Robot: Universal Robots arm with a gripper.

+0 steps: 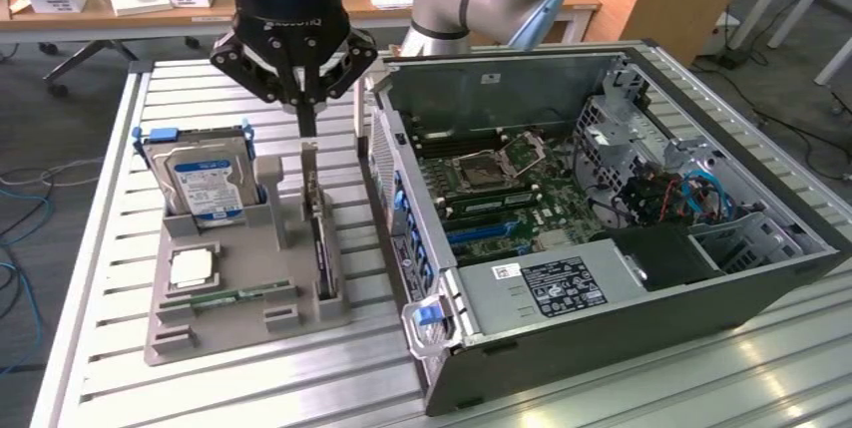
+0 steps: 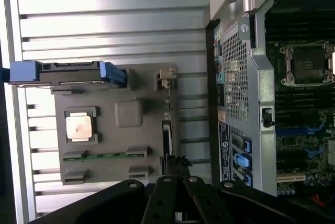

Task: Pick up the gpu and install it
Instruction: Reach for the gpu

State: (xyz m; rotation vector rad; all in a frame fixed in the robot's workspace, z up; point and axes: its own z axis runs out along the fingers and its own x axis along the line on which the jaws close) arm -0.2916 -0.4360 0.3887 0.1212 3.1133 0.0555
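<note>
The gpu (image 1: pixel 318 233) stands on edge in a slot of the grey holder tray (image 1: pixel 213 323), with its silver bracket (image 1: pixel 309 164) at the far end. It is a thin dark card. From the wrist it appears edge-on as the gpu (image 2: pixel 166 132) along the tray's side nearest the computer case. My gripper (image 1: pixel 309 129) hangs straight over the bracket end with its jaws shut together. The fingertips sit just above the card's top edge, and I cannot tell whether they touch it. In the wrist view the gripper (image 2: pixel 176 165) lines up with the card's end.
The open computer case (image 1: pixel 600 218) lies beside the tray on the exterior view's right, its motherboard (image 1: pixel 506 199) exposed. The tray also holds a hard drive (image 1: pixel 203 181), a CPU (image 1: pixel 194 266) and a green memory stick (image 1: pixel 226 298). All of it rests on a slatted metal table (image 1: pixel 94 248).
</note>
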